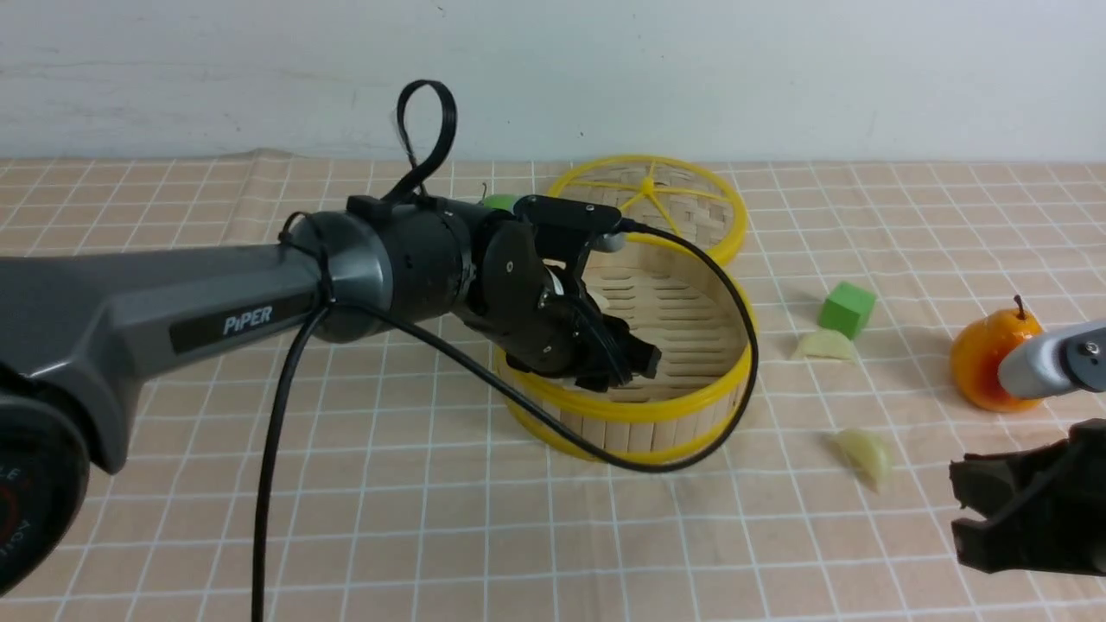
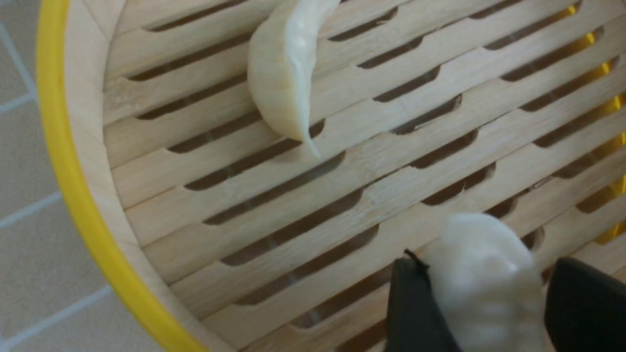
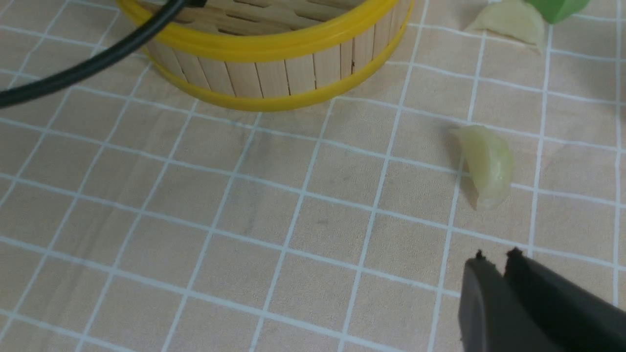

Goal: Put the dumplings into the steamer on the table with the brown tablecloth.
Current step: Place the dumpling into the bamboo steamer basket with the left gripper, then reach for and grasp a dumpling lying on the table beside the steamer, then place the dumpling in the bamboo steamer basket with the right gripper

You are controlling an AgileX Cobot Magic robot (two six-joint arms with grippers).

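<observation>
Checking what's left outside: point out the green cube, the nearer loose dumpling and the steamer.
green cube (image 1: 847,309), front view, centre.
nearer loose dumpling (image 1: 867,455), front view, its middle.
steamer (image 1: 665,406), front view, near top rim.

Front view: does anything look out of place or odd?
Yes: the left arm's black cable sags across the rim and front wall of the steamer, where it could snag. Nothing looks spilled or damaged.

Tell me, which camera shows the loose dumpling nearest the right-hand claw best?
The right wrist view: the dumpling lies large and sharp on the brown tablecloth, just beyond the right gripper. The front view shows it too, but small and blurred. The left wrist view misses it, looking only into the steamer.
</observation>
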